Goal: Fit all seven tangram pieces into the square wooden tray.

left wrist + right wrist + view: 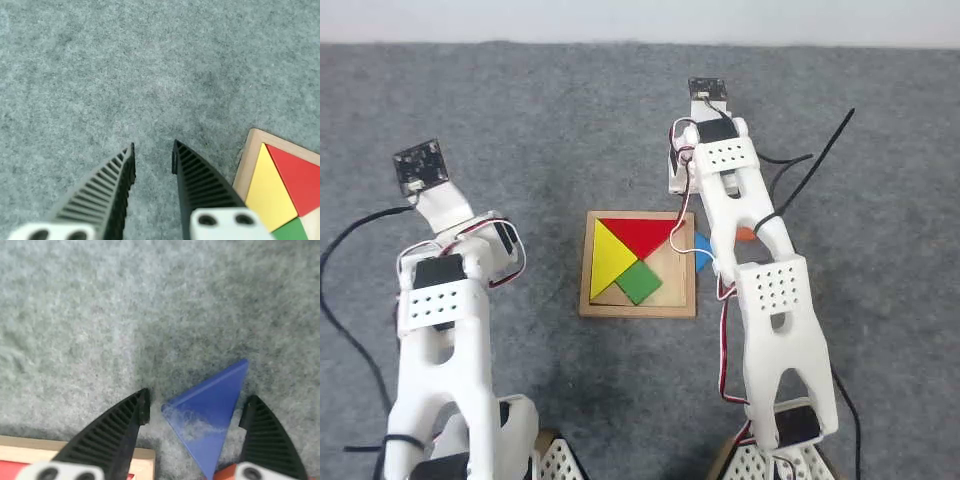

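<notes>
Just beside the tray (638, 309), right gripper (197, 399) straddles blue triangle (210, 415).

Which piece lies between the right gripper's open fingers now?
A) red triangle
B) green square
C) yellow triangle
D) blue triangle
D: the blue triangle lies on the carpet between the open fingers of the right gripper, outside the tray.
</notes>
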`<state>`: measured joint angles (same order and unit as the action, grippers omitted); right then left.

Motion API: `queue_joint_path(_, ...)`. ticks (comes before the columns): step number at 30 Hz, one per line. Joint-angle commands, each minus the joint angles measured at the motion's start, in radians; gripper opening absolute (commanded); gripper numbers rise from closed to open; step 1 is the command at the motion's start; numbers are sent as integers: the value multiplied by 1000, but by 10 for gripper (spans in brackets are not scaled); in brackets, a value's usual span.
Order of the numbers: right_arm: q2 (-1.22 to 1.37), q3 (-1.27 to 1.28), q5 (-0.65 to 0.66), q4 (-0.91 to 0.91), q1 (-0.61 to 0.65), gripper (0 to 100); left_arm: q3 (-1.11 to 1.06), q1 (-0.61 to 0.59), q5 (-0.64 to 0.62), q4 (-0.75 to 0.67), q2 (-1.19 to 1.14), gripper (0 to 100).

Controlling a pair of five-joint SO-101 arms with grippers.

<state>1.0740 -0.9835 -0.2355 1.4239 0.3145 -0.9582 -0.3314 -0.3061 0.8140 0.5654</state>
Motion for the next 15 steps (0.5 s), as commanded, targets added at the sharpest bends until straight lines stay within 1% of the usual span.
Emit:
queue_joint_path(1, 21, -95, 14, 76, -7, 283, 12, 5, -6, -26, 37, 127)
queue_joint_path(5, 56, -155, 14, 125, -8, 169, 12, 5, -6, -26, 37, 127)
queue_joint_path(7, 71, -181, 14, 142, -8, 129, 12, 5, -6, -26, 37, 127)
queue_joint_path(15, 99, -259, 15, 220, -13, 136, 12, 5, -6, -26, 37, 127)
